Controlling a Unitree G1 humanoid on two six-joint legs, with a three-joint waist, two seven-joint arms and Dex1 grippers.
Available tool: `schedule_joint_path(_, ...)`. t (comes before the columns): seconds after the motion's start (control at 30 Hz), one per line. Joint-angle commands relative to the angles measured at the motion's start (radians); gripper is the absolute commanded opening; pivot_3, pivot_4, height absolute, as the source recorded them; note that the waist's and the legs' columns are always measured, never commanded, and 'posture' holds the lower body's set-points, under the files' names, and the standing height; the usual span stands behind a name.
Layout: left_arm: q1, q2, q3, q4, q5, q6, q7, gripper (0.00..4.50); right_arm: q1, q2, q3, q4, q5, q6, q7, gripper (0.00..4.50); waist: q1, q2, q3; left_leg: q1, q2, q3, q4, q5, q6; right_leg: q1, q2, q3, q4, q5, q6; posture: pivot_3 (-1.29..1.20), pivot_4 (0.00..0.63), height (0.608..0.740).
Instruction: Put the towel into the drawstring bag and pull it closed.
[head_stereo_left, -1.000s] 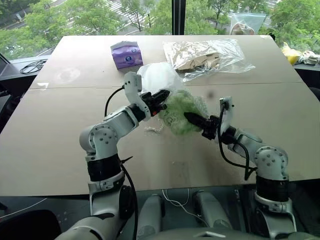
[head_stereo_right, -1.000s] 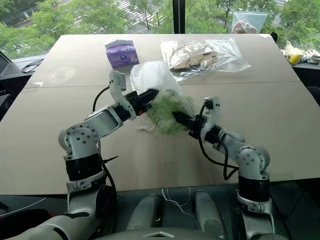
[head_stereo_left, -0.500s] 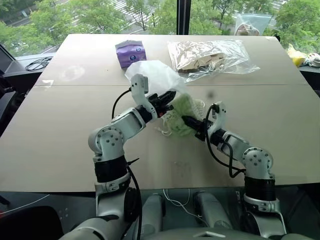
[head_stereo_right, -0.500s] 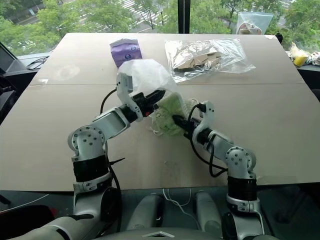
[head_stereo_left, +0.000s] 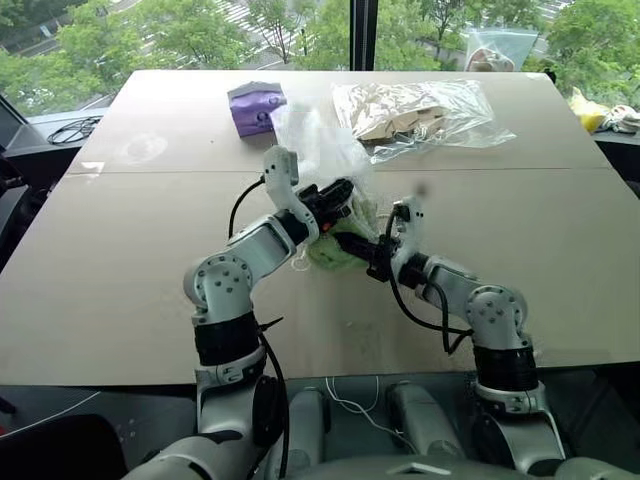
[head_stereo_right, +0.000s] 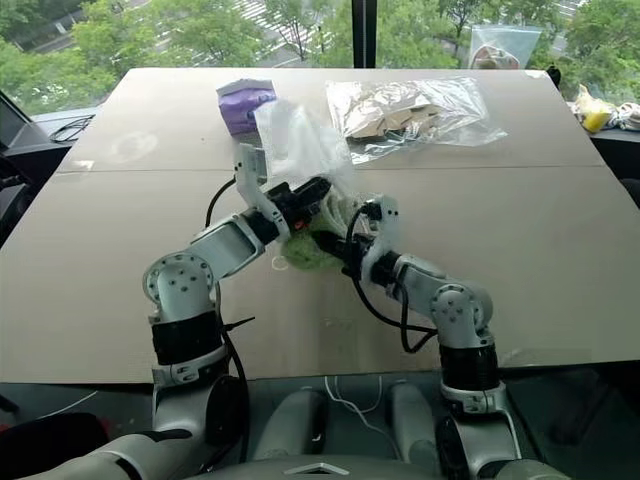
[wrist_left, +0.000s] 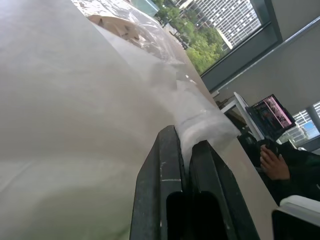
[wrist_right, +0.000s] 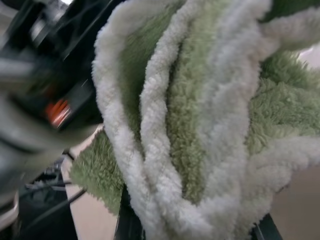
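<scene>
Right now I have the left hand (head_stereo_left: 343, 192) pinched tight on the rim of the drawstring bag (head_stereo_left: 318, 148), holding it up above the middle of the desk (head_stereo_left: 120, 260). My right hand (head_stereo_left: 352, 243) is clamped on the towel (head_stereo_left: 330, 252), pressing it at the bag's mouth. By my reading, the towel is partly in at best; green fluff hangs below the bag. Stuffing it fully, then pulling the cords shut, is what's left.
</scene>
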Motion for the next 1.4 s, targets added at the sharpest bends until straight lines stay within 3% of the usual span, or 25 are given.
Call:
schedule_joint_path(0.03,0.005,0.012,-0.014,-0.052,-0.044,0.004,-0.012,0.00,-0.063,0.074,-0.134,0.046,0.052,-0.107,-0.087,0.10,0.003,0.000,0.000,0.000,0.000,0.000,0.000,0.000,0.000,0.000,0.000,0.000,0.000,0.000,0.000,0.00,0.150,0.740)
schedule_joint_path(0.33,-0.014,0.012,-0.062,-0.036,-0.036,-0.023,-0.011,0.00,-0.116,0.230,-0.228,0.116,0.250,-0.370,-0.106,0.10,-0.001,0.000,0.000,0.000,0.000,-0.001,0.000,0.000,0.000,0.001,0.000,0.000,0.001,0.000,0.000,0.00,0.150,0.740)
schedule_joint_path(0.5,-0.043,0.020,-0.077,-0.016,-0.035,-0.039,-0.024,0.00,-0.059,0.061,0.075,0.082,0.093,-0.226,0.005,0.10,-0.023,0.001,0.000,0.001,0.000,0.000,0.000,0.000,0.000,0.000,0.000,0.000,0.002,0.000,0.000,0.00,0.150,0.740)
schedule_joint_path(0.6,-0.059,0.020,-0.076,0.002,-0.037,-0.048,-0.029,0.00,-0.034,0.007,0.166,0.055,0.049,-0.162,0.070,0.10,-0.023,0.001,0.000,0.001,0.000,-0.001,0.001,0.000,0.000,0.000,0.001,0.000,0.004,0.000,-0.001,0.00,0.150,0.740)
schedule_joint_path(0.73,-0.058,0.027,-0.080,0.013,-0.044,-0.045,-0.046,0.00,-0.095,0.131,-0.054,0.121,0.169,-0.315,-0.034,0.10,-0.002,0.001,0.000,-0.001,-0.001,-0.002,0.003,0.000,0.000,0.000,0.000,-0.001,0.004,0.000,0.000,0.00,0.150,0.740)
schedule_joint_path(0.77,-0.050,0.031,-0.086,0.010,-0.046,-0.042,-0.053,0.00,-0.108,0.130,-0.072,0.139,0.169,-0.324,-0.045,0.10,0.004,0.001,0.000,-0.001,-0.001,-0.002,0.004,0.000,0.000,0.001,-0.001,-0.001,0.003,0.000,0.000,0.00,0.150,0.740)
schedule_joint_path(0.87,-0.038,0.033,-0.089,0.004,-0.065,-0.032,-0.066,0.00,-0.086,0.033,0.063,0.112,0.056,-0.269,0.064,0.10,-0.004,0.001,0.001,-0.001,-0.002,0.000,0.005,0.000,0.000,0.001,-0.001,0.000,0.002,-0.002,0.003,0.00,0.150,0.740)
schedule_joint_path(1.0,-0.034,0.036,-0.084,0.000,-0.085,-0.020,-0.075,0.00,-0.156,0.149,-0.153,0.195,0.180,-0.409,-0.079,0.10,-0.005,0.001,0.001,0.001,0.000,-0.002,0.002,0.000,0.000,0.000,0.001,-0.001,0.005,0.000,-0.001,0.00,0.150,0.740)
schedule_joint_path(1.13,-0.031,0.045,-0.084,-0.002,-0.102,-0.011,-0.080,0.00,-0.123,0.008,0.078,0.116,0.028,-0.303,0.082,0.10,-0.012,0.003,0.002,0.000,-0.001,-0.002,0.002,0.000,0.000,-0.001,0.000,-0.001,0.005,0.000,0.000,0.00,0.150,0.740)
schedule_joint_path(1.23,-0.030,0.054,-0.103,-0.004,-0.117,-0.004,-0.114,0.00,-0.170,0.150,-0.145,0.204,0.205,-0.395,-0.105,0.10,-0.017,0.003,0.002,0.001,0.000,-0.001,0.002,0.000,0.000,-0.001,0.000,0.000,0.005,0.000,-0.001,0.00,0.150,0.740)
schedule_joint_path(1.27,-0.029,0.056,-0.107,-0.006,-0.123,-0.003,-0.127,0.00,-0.164,0.117,-0.097,0.190,0.179,-0.356,-0.060,0.10,-0.007,0.002,0.002,0.000,-0.001,-0.002,0.002,0.000,0.000,-0.001,0.000,0.000,0.006,0.000,-0.001,0.00,0.150,0.740)
schedule_joint_path(1.33,-0.026,0.052,-0.106,-0.007,-0.154,0.003,-0.147,0.00,-0.126,-0.014,0.135,0.110,0.037,-0.283,0.116,0.10,-0.004,0.003,0.002,0.000,-0.001,-0.003,0.003,0.000,0.000,0.000,0.000,-0.002,0.005,0.000,-0.001,0.00,0.150,0.740)
schedule_joint_path(1.4,-0.022,0.049,-0.109,-0.009,-0.180,0.012,-0.167,0.00,-0.137,0.052,0.062,0.146,0.065,-0.328,0.063,0.10,-0.019,0.003,0.002,0.000,-0.001,0.000,0.003,0.000,0.000,-0.001,0.000,0.001,0.005,0.000,0.000,0.00,0.150,0.740)
